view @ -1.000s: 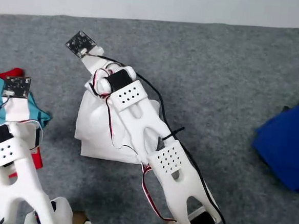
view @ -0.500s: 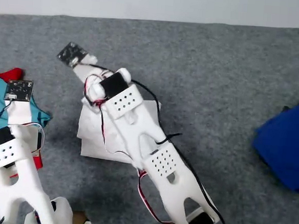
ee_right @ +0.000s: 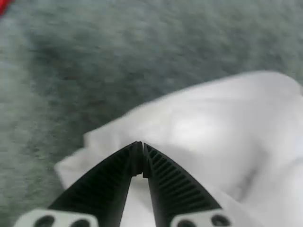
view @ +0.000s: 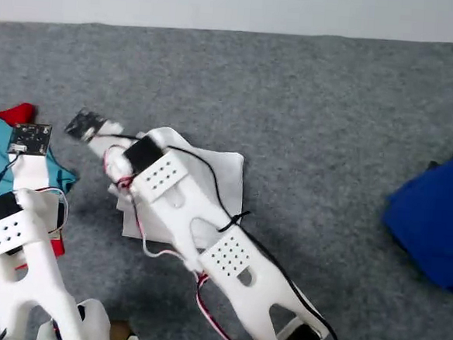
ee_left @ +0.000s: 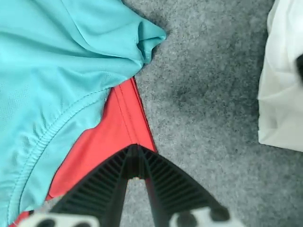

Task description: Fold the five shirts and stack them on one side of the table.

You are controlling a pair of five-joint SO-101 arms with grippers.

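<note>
The right gripper (ee_right: 138, 148), jaws closed, was the nearer arm: the white shirt (ee_right: 220, 137) lay directly beneath its tips, its edge just ahead; whether cloth was pinched was unclear. The left gripper (ee_left: 136, 158), also closed, sat over the red shirt (ee_left: 102, 142)

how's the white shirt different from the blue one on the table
Colour: the white shirt is white, the blue shirt deep blue. Place: in the high view the white shirt lies left of the middle, while the blue shirt sits at the right edge, cut off by the frame. Cover: the right arm stretches over the white shirt; nothing covers the blue shirt. Both lie on the grey table.
</note>
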